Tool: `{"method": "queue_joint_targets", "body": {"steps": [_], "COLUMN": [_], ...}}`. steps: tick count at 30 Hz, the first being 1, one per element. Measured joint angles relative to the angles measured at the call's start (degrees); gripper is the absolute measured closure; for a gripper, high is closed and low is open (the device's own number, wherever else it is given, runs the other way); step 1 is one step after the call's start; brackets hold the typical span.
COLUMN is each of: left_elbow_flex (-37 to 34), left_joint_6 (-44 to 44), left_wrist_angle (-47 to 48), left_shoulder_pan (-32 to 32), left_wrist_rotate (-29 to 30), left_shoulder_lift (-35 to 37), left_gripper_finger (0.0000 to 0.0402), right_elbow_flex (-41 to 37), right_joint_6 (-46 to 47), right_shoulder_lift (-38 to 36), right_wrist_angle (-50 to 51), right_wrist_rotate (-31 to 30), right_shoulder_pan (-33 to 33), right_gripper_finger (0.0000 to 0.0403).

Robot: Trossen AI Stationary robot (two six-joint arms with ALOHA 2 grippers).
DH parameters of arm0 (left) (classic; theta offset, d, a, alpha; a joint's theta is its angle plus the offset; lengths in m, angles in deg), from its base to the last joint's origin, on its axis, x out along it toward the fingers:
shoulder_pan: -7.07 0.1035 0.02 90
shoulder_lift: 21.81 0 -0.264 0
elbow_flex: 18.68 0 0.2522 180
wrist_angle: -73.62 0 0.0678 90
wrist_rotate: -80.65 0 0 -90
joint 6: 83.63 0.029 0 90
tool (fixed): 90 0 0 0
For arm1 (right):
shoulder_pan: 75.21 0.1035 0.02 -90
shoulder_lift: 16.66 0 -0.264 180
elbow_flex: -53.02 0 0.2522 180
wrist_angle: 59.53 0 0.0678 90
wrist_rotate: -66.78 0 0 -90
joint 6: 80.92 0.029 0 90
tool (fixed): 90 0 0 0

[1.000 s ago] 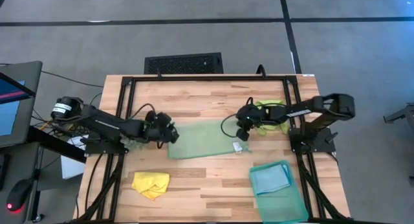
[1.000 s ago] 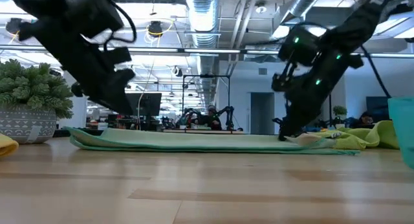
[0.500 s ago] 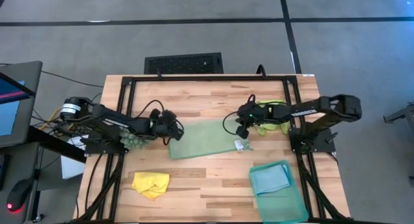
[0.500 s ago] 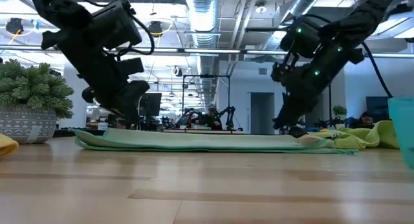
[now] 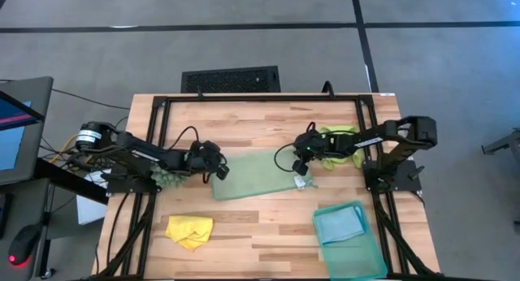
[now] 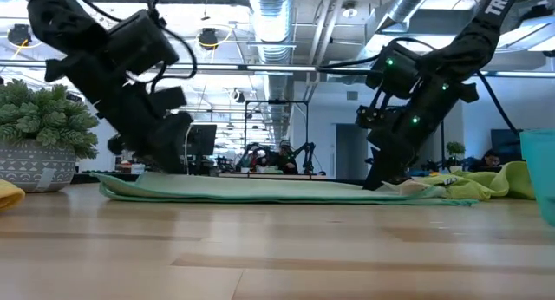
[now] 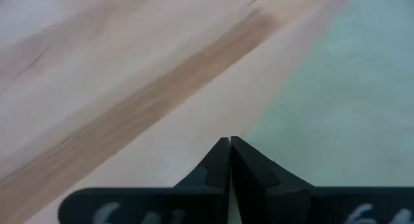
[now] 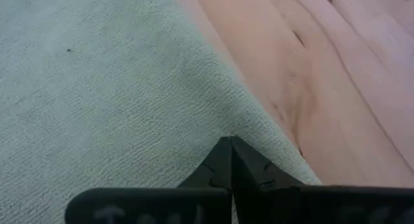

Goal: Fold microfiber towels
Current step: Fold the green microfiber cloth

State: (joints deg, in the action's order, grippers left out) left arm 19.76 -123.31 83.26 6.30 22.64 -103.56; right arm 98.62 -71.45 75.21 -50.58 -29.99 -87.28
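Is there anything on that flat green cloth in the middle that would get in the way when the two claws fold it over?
Nothing visible lies on the pale green towel. The left gripper and right gripper sit at its opposite edges, jaws shut, and the lime towel lies just off its right side.

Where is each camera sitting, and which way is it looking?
High view: above the wooden table, looking straight down; both dark arms show, left gripper and right gripper at opposite edges of the pale sage green microfiber towel.
Low view: at tabletop height, looking level across; both arms reach down to that towel.
Left wrist view: past its shut fingers, at the towel's edge.
Right wrist view: past its shut fingers, onto towel.
All four share this towel.
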Motion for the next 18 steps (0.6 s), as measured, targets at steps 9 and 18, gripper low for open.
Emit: {"method": "queue_joint_targets", "body": {"steps": [9, 18], "left_elbow_flex": [-2.5, 3.6], "left_joint_6": [-1.9, 6.2], "left_wrist_angle": [2.5, -2.0], "left_shoulder_pan": [1.2, -2.8], "left_wrist_rotate": [3.1, -2.5], "left_shoulder_lift": [1.1, 3.4], "left_gripper_finger": [0.0396, 0.0399], "right_elbow_flex": [-0.4, -0.4], "right_joint_6": [0.1, -0.2], "right_shoulder_lift": [-3.1, -4.5], "right_wrist_angle": [2.7, 2.3], "right_wrist_rotate": [0.4, 0.4], "right_shoulder_pan": [0.2, 0.4], "right_gripper_finger": [0.0376, 0.0384]}}
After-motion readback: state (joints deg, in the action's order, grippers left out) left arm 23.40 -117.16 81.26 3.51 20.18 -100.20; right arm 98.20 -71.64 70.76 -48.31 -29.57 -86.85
